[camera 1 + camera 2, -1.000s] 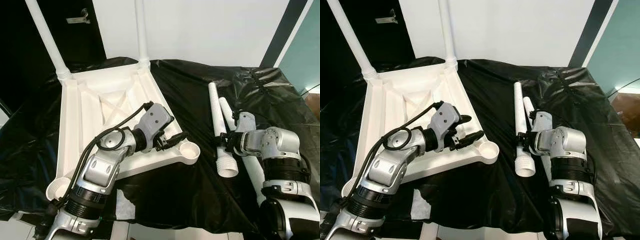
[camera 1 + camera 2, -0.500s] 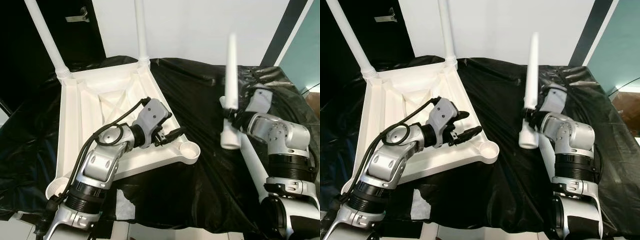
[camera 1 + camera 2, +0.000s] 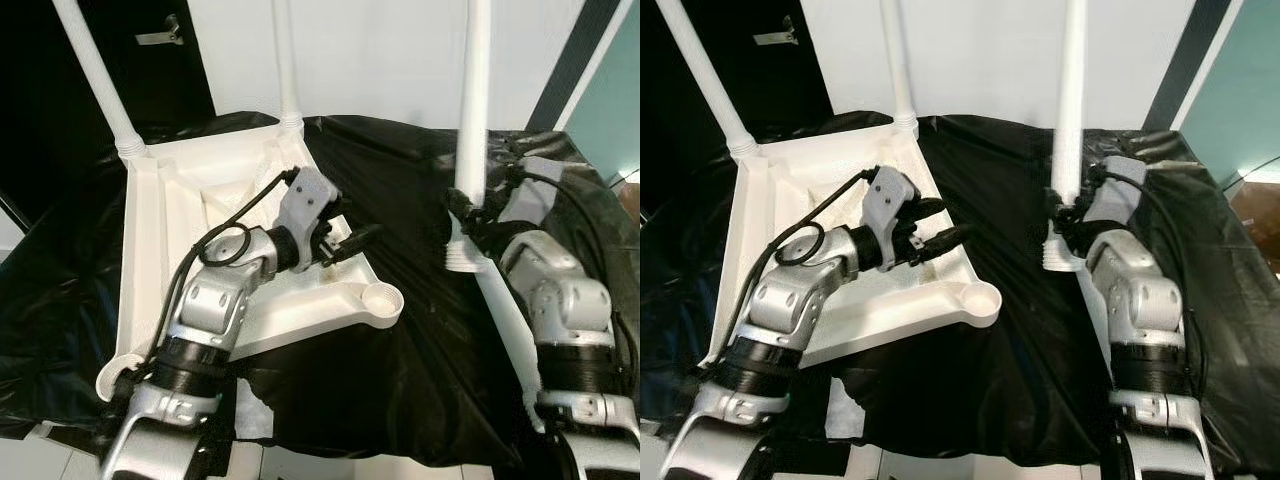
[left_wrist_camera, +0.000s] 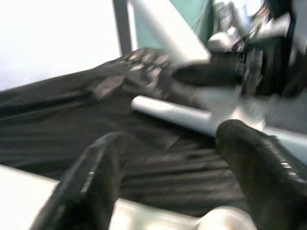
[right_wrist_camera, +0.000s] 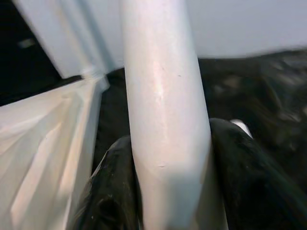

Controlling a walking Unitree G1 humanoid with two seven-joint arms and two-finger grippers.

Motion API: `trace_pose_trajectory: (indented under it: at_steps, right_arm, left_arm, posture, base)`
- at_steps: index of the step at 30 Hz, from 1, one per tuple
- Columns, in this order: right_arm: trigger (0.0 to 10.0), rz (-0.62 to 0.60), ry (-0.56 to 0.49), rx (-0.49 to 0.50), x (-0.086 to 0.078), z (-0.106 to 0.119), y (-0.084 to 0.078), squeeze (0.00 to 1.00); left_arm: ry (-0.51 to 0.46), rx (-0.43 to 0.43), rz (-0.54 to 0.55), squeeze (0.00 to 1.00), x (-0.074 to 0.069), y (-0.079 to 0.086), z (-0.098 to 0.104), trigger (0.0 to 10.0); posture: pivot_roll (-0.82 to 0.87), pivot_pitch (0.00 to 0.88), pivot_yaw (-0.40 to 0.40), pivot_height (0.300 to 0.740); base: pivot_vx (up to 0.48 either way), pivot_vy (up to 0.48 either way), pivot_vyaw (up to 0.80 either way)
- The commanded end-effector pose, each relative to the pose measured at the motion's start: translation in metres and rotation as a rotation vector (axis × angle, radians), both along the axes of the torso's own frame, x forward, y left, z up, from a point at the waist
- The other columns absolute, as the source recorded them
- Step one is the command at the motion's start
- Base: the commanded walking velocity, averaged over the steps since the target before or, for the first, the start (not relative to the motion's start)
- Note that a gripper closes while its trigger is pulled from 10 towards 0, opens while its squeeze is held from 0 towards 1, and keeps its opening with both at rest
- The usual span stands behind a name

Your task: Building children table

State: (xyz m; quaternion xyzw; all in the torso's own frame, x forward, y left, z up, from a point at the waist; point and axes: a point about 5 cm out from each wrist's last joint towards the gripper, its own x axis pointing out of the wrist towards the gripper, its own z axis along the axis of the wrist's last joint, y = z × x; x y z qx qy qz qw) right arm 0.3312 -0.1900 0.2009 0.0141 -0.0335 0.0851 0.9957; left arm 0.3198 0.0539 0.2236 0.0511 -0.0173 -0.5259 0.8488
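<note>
Table: while it lies upside down on the bench, I see the white moulded plastic children's tabletop (image 3: 175,215) with two white legs already standing in its far corners.
Leg: my right gripper (image 3: 462,208) clamps a white plastic tube leg (image 3: 470,110) upright, right of the tabletop.
Spare: another white tube leg (image 3: 505,330) lies beneath my right arm.
Left gripper (image 3: 345,245): fingers spread, holding nothing, above the tabletop's right rim.
Surface: crinkled black plastic sheet (image 3: 400,210).
Room: white wall (image 3: 380,55) behind, teal panel (image 3: 610,110) at right.
</note>
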Motion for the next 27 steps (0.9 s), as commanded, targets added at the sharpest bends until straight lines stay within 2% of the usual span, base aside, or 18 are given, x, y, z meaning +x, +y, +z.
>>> trace_pose_trajectory:
  at_steps: [1, 5, 6, 7, 8, 10, 13, 16, 20, 21, 24, 27]
  right_arm:
    - [10.0, 0.098, -0.102, -0.064, -0.008, 0.0, 0.015, 0.0]
    - [10.0, 0.144, -0.149, -0.093, -0.013, 0.0, 0.021, 0.0]
    - [10.0, 0.167, -0.165, -0.102, -0.015, -0.001, 0.024, 0.0]
    - [10.0, 0.182, -0.174, -0.107, -0.016, -0.001, 0.025, 0.0]
    - [10.0, 0.206, -0.19, -0.129, -0.018, -0.003, 0.028, 0.0]
    - [10.0, 0.246, -0.214, -0.165, -0.021, -0.005, 0.034, 0.0]
    - [10.0, 0.282, -0.226, -0.186, -0.024, -0.009, 0.039, 0.0]
    - [10.0, 0.294, -0.234, -0.191, -0.025, -0.01, 0.04, 0.0]
    - [10.0, 0.339, -0.221, -0.212, -0.029, -0.019, 0.047, 0.0]
    - [10.0, 0.339, -0.221, -0.212, -0.029, -0.019, 0.047, 0.0]
    - [10.0, 0.344, -0.219, -0.241, -0.031, -0.025, 0.047, 0.0]
    - [10.0, 0.338, -0.212, -0.255, -0.031, -0.029, 0.046, 0.0]
  left_arm:
    - [0.051, -0.066, 0.001, 1.0, 0.007, -0.004, 0.009, 10.0]
    - [0.072, -0.11, -0.002, 1.0, 0.013, -0.011, 0.018, 10.0]
    - [0.077, -0.118, 0.0, 0.3, 0.015, -0.014, 0.02, 10.0]
    - [0.079, -0.121, 0.002, 0.3, 0.017, -0.015, 0.022, 10.0]
    - [0.092, -0.132, 0.004, 0.0, 0.019, -0.016, 0.024, 10.0]
    - [0.118, -0.146, 0.011, 0.0, 0.024, -0.018, 0.027, 10.0]
    - [0.136, -0.118, 0.06, 0.0, 0.033, -0.017, 0.026, 10.0]
    - [0.148, -0.12, 0.069, 0.0, 0.035, -0.017, 0.026, 10.0]
    - [0.219, -0.214, 0.119, 0.0, 0.048, -0.016, 0.041, 10.0]
    - [0.219, -0.214, 0.119, 0.0, 0.048, -0.016, 0.041, 10.0]
    - [0.271, -0.293, 0.112, 0.0, 0.054, -0.017, 0.055, 10.0]
    - [0.302, -0.321, 0.103, 0.0, 0.056, -0.019, 0.062, 10.0]
  posture:
    - [-0.1, 0.0, 0.028, 0.74]
    - [-0.1, 0.0, 0.038, 0.74]
    - [-0.11, 0.0, 0.041, 0.74]
    - [-0.11, 0.0, 0.042, 0.74]
    - [-0.11, 0.0, 0.046, 0.74]
    - [-0.11, 0.0, 0.051, 0.74]
    - [-0.11, 0.0, 0.056, 0.74]
    - [-0.11, 0.0, 0.056, 0.74]
    - [-0.11, 0.0, 0.065, 0.74]
    - [-0.11, 0.0, 0.065, 0.74]
    - [-0.12, 0.0, 0.07, 0.74]
    - [-0.12, 0.0, 0.076, 0.74]
  base:
    - [0.0, 0.0, 0.0]
    - [0.0, 0.0, 0.0]
    - [0.0, 0.0, 0.0]
    - [0.0, 0.0, 0.0]
    - [0.0, 0.0, 0.0]
    - [0.0, 0.0, 0.0]
    - [0.0, 0.0, 0.0]
    - [0.0, 0.0, 0.0]
    - [0.0, 0.0, 0.0]
    - [0.0, 0.0, 0.0]
    - [0.0, 0.0, 0.0]
    - [0.0, 0.0, 0.0]
